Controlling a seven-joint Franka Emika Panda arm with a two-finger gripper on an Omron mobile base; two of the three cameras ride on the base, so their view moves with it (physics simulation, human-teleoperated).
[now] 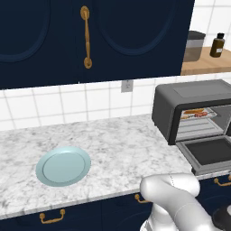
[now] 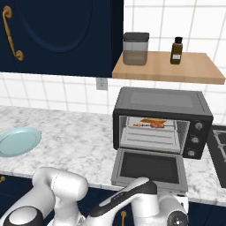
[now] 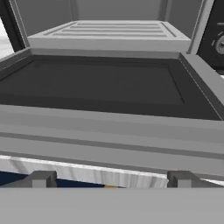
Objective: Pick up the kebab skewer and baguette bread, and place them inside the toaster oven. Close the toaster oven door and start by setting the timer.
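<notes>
The toaster oven (image 2: 159,103) (image 1: 180,101) stands on the counter at the right. Its door (image 2: 150,167) (image 1: 210,152) (image 3: 100,87) is dropped flat open. On the upper rack inside lie the golden baguette bread (image 2: 152,120) (image 1: 195,110) and, just in front of it, the kebab skewer (image 2: 150,125) (image 1: 200,115). In the hand view my gripper (image 3: 112,179) is open, its fingertips (image 3: 43,178) wide apart with nothing between them. It sits low, just in front of the door's outer edge, facing into the oven.
A light blue plate (image 1: 63,165) (image 2: 17,141) lies bare on the marble counter to the left. Above the oven, a wooden shelf (image 2: 194,70) carries a canister (image 2: 135,48) and a brown bottle (image 2: 176,50). A stovetop (image 2: 220,145) borders the oven's right side.
</notes>
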